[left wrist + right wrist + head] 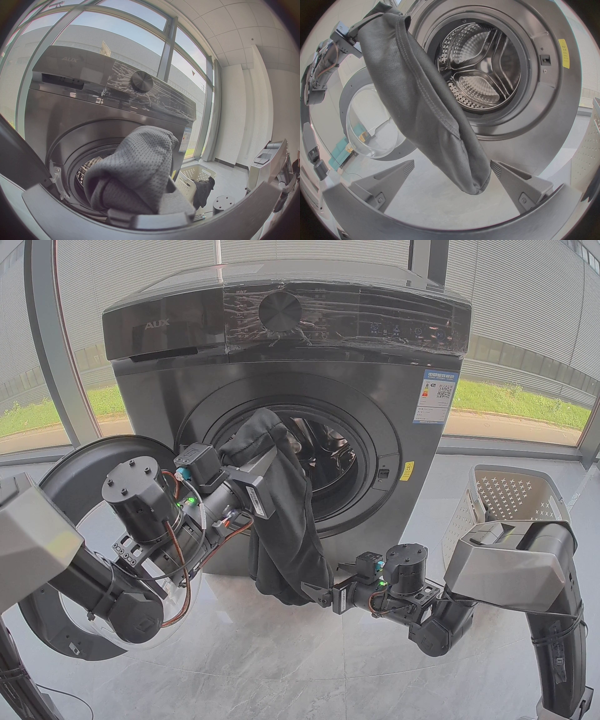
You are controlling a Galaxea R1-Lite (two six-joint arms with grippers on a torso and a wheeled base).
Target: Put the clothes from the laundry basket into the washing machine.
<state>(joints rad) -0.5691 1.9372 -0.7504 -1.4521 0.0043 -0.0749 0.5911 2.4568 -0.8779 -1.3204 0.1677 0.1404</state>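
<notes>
A dark grey garment (287, 534) hangs in front of the washing machine's (387, 384) round opening. My left gripper (265, 480) is shut on the garment's top end, level with the left rim of the opening. In the left wrist view the bunched cloth (140, 168) sits on top of my left gripper (150, 218). The steel drum (475, 68) behind it holds no clothes that I can see. My right gripper (451, 164) is low near the floor and open, with the garment's (425, 103) lower tip hanging between its spread fingers (403, 172).
The washer door (94, 490) stands swung open to the left, behind my left arm. A white perforated laundry basket (519, 496) sits on the floor to the right of the machine, behind my right arm. Pale tiled floor lies in front.
</notes>
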